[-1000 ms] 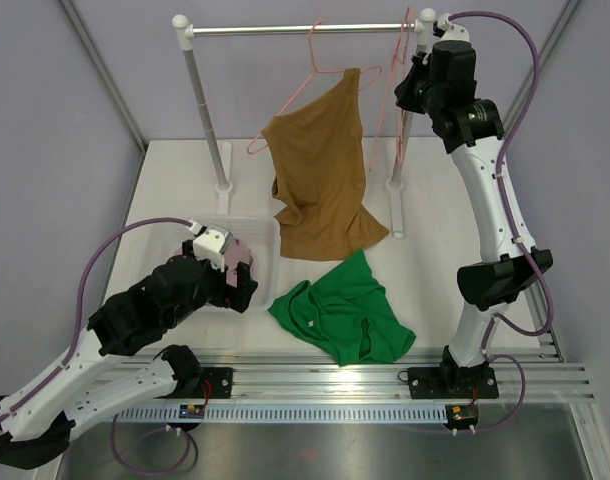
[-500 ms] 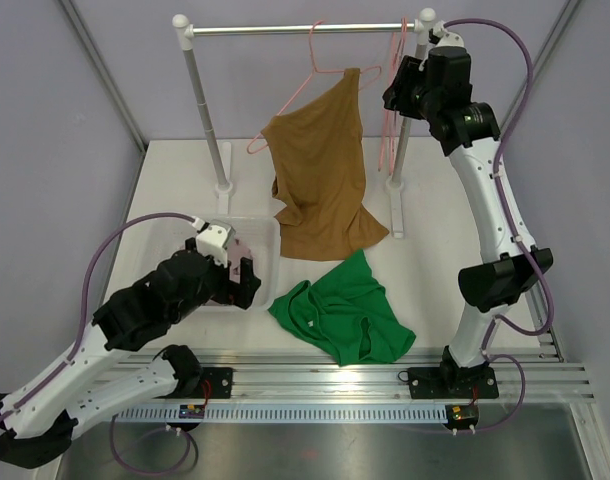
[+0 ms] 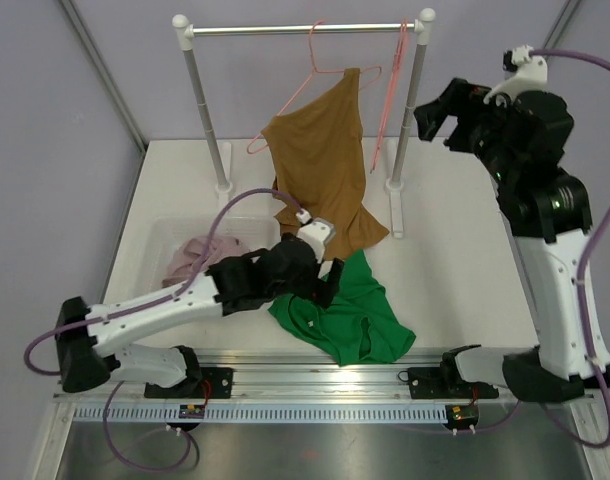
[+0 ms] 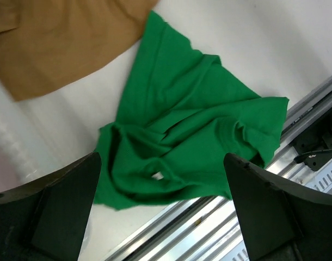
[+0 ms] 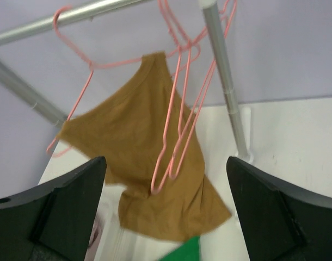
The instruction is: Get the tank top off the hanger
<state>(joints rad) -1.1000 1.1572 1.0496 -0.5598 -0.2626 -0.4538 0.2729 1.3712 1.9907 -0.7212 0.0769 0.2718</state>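
Nearest to me, the crumpled green garment (image 3: 347,318) lies on the white counter (image 3: 455,240), just beyond the metal track at the front edge. My left gripper (image 4: 161,157) is over it, fingers spread wide with nothing between them. From the left wrist camera the green cloth fills the space between the two dark fingers. The tips do not touch the cloth.

To the left of that arm sits a clear plastic bin (image 3: 157,232) with a pink cloth (image 3: 190,258) bunched inside.

Just past the green garment is the lower edge of the brown tank top (image 3: 320,180), which drapes down onto the counter. The two garments meet or overlap at that edge. The tank top is on the pink wire hanger (image 3: 312,52) by both straps, one at each end. The hanger tilts down to the left, and the garment sags at a slant below it.

The hanger's hook is over the silver rail (image 3: 265,30) of the rack at the back of the counter. A few empty pink hangers (image 3: 389,95) dangle close to the right post (image 3: 410,100).

My right gripper (image 5: 166,160) is raised high, to the right of that post and apart from it. It faces the rack, with its fingers parted and holding nothing.
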